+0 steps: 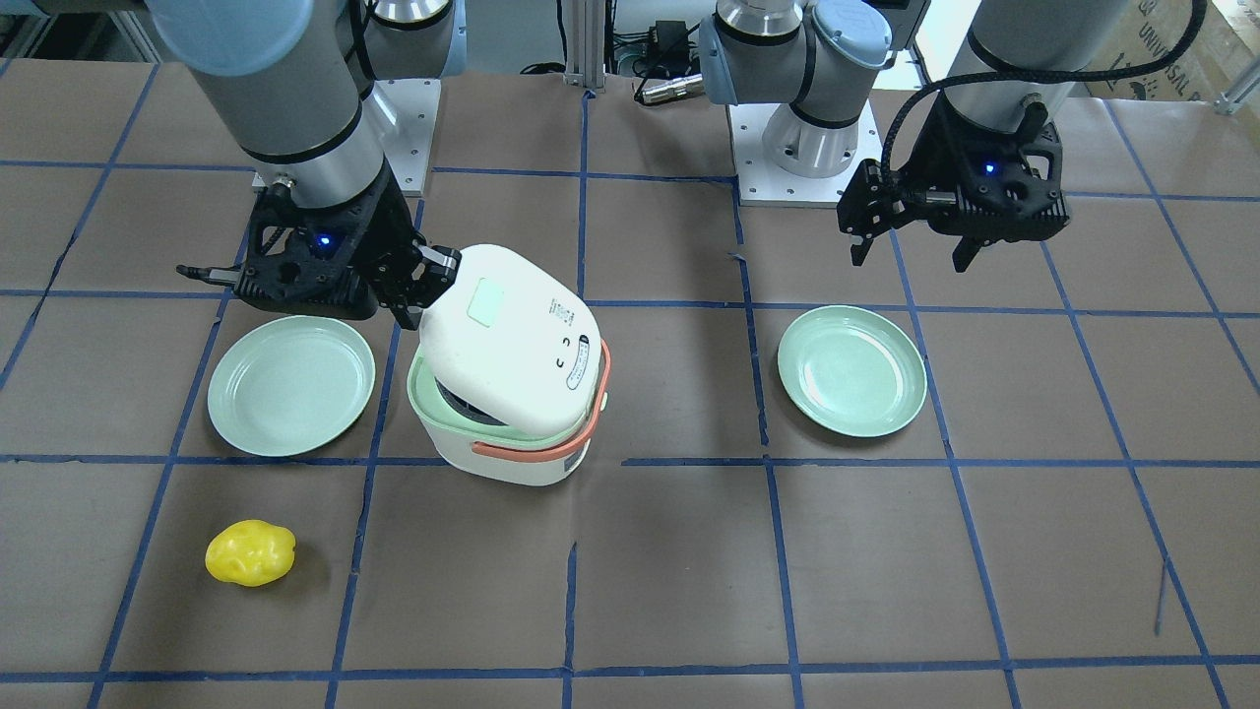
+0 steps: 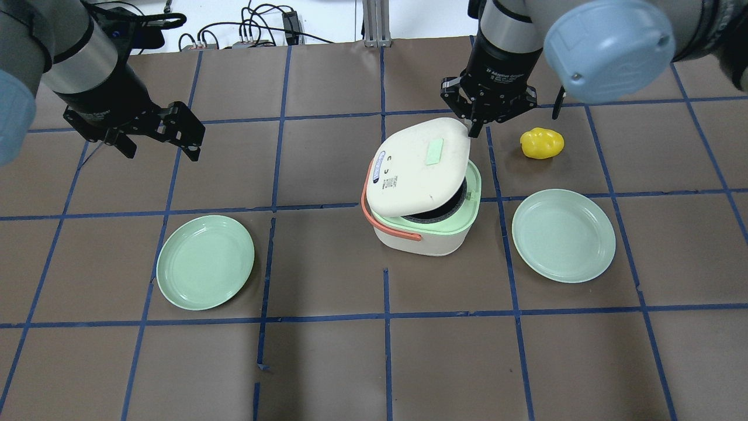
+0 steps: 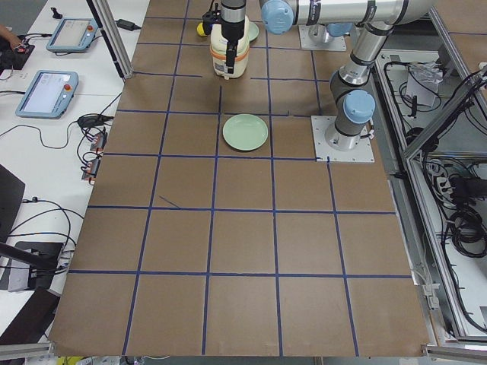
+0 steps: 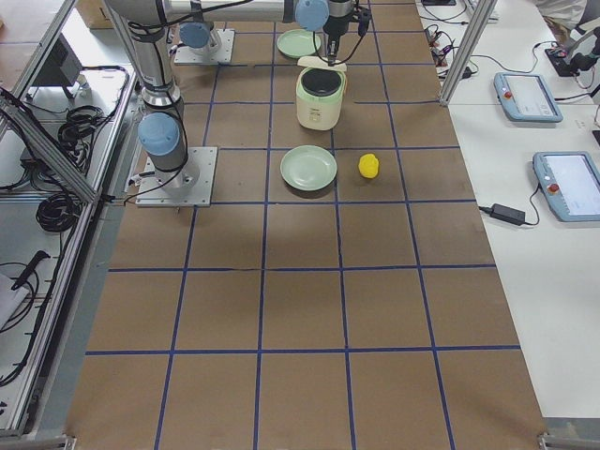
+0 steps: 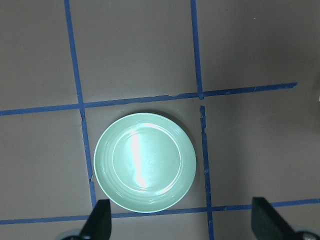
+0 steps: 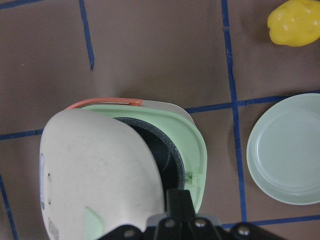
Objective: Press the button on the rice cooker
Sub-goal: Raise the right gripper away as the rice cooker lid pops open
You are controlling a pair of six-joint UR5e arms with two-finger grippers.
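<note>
Facing me, this camera is showing the rice cooker (image 1: 512,458) sitting near the middle of the brown, blue-gridded table (image 1: 689,581). It is white, with a pale green rim and a salmon handle (image 1: 536,450). Its lid (image 1: 517,345) is tilting up, partly open, with a pale green patch (image 1: 483,301) on top. I am touching the lid's raised edge with my right gripper (image 1: 425,286). I am hanging my left gripper (image 1: 911,254) in the air well apart from the cooker, with the fingers spread and gripping nothing. The right-side plate (image 1: 290,384) is lying just beside the cooker, and the left-side plate (image 1: 851,369) is lying farther off on the other side. A yellow lumpy object (image 1: 251,553) is lying near the right-side plate.

From overhead behind me, the dark inner pot (image 2: 447,207) is showing under the lid's raised side, next to my right gripper.

In both side views the cooker is appearing far off and small, with my right arm reaching down to it.

My left wrist camera is looking straight down on the left-side plate, with my spread fingers (image 5: 100,222) at the bottom edge.

In my right wrist camera, my fingers (image 6: 177,200) are showing as one black tip, drawn together. They are sitting at the lid's edge, over the pot opening. I cannot tell whether they are pinching anything.
</note>
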